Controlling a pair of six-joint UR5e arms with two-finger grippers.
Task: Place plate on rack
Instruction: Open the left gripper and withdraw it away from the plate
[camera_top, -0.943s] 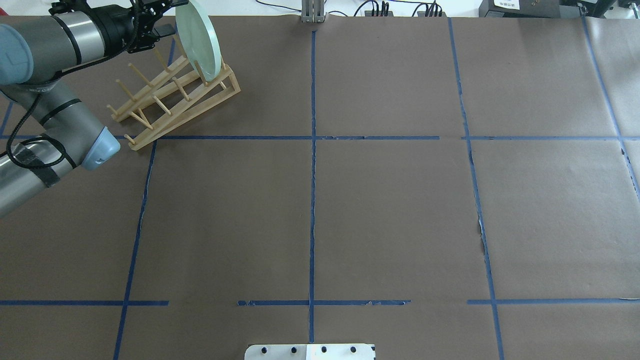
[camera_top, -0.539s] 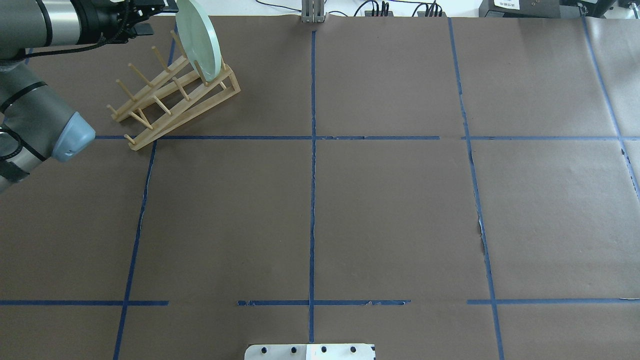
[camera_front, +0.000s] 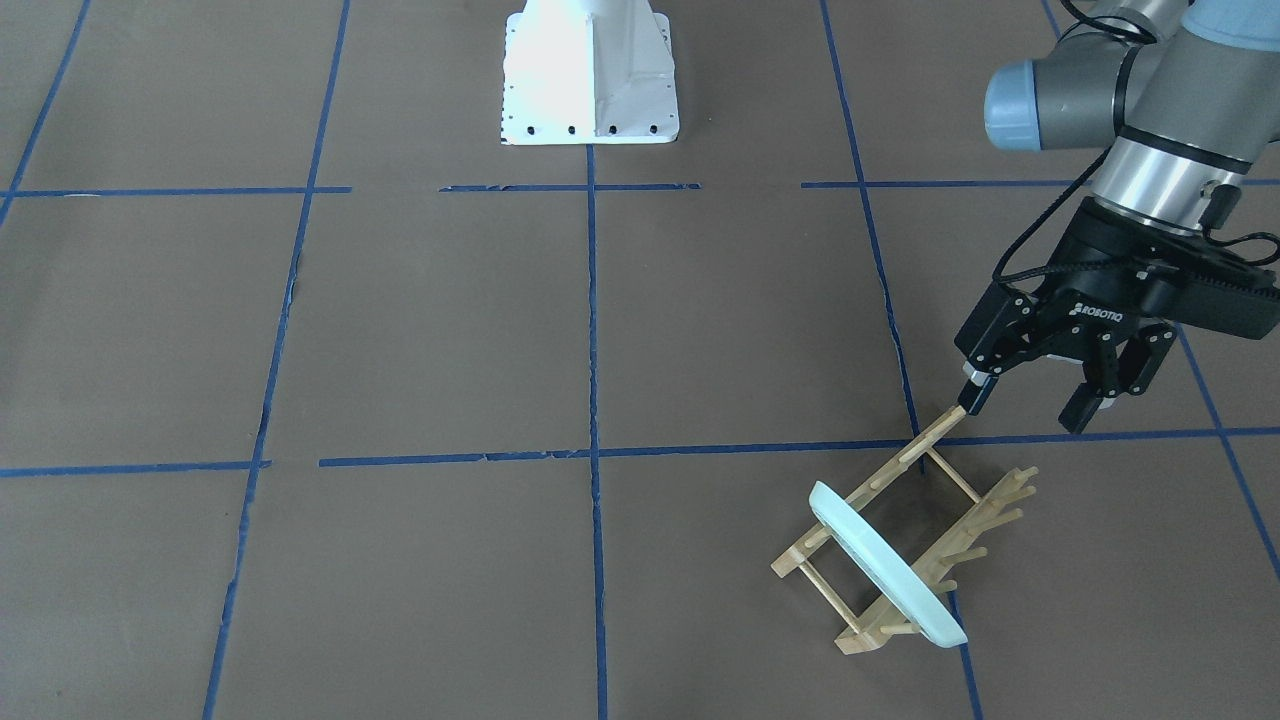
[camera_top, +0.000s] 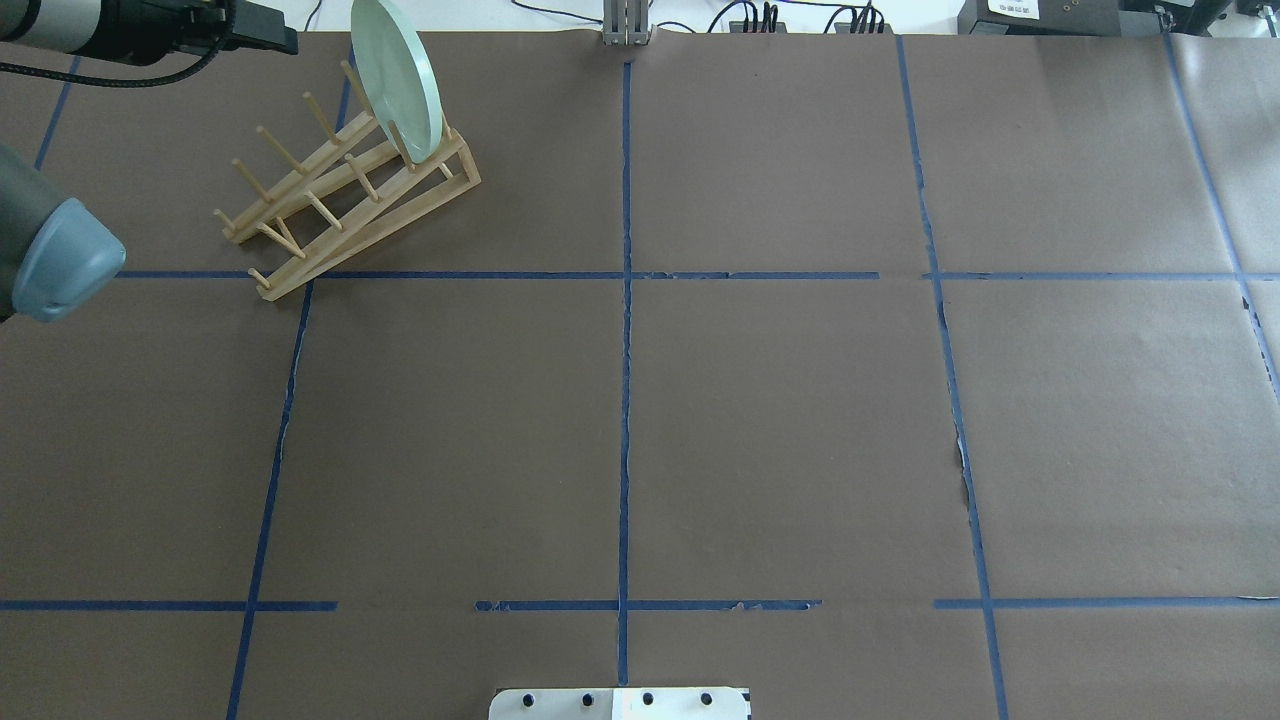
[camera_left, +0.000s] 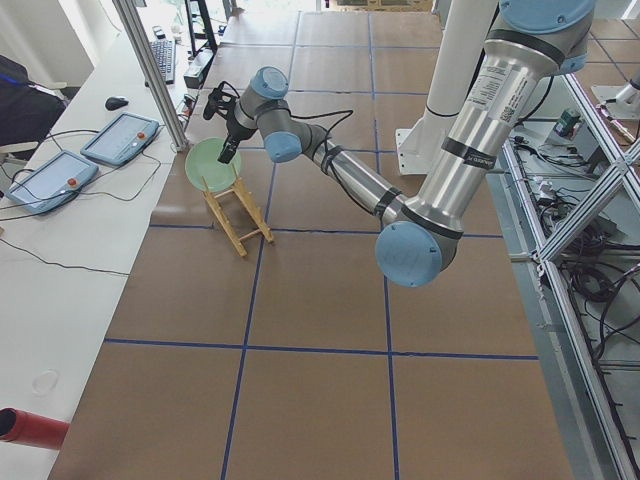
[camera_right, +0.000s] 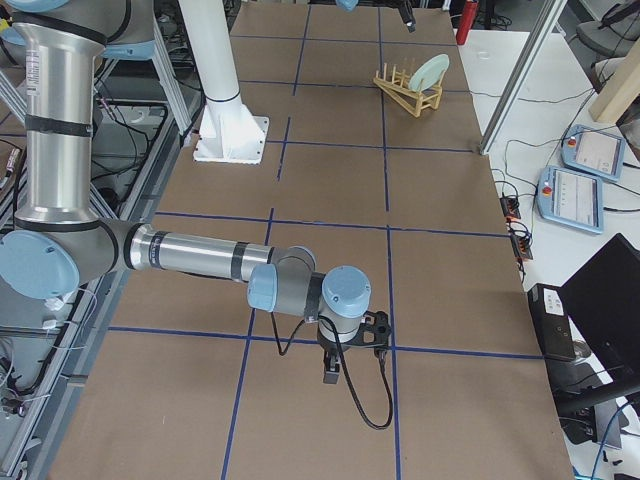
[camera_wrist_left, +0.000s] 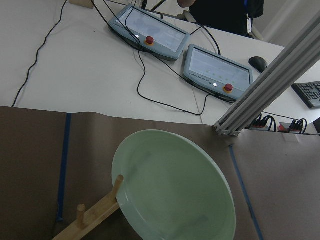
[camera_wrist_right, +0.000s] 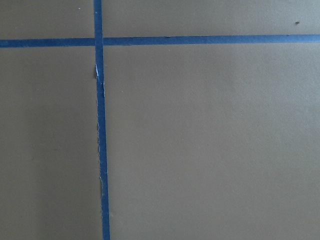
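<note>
The pale mint-green plate (camera_front: 885, 565) stands on edge between the pegs at the far end of the light-wood rack (camera_front: 905, 455). It leans slightly and nothing holds it. Plate (camera_top: 395, 75) and rack (camera_top: 340, 215) sit at the table's far left in the overhead view. The left wrist view looks down on the plate (camera_wrist_left: 175, 195) and a peg of the rack (camera_wrist_left: 95, 212). My left gripper (camera_front: 1028, 408) is open and empty, above the rack's near end and apart from the plate. My right gripper (camera_right: 335, 372) shows only in the exterior right view, low over the table; I cannot tell its state.
The white robot base (camera_front: 590, 70) stands at the table's near edge. Brown paper with blue tape lines (camera_top: 625, 275) covers the table. An aluminium post (camera_wrist_left: 270, 85) and two operator tablets (camera_wrist_left: 150, 32) lie beyond the far edge behind the plate.
My left gripper has drawn back from the plate, leftward and out toward the overhead view's top-left corner. The plate stays on the rack, unmoved.
</note>
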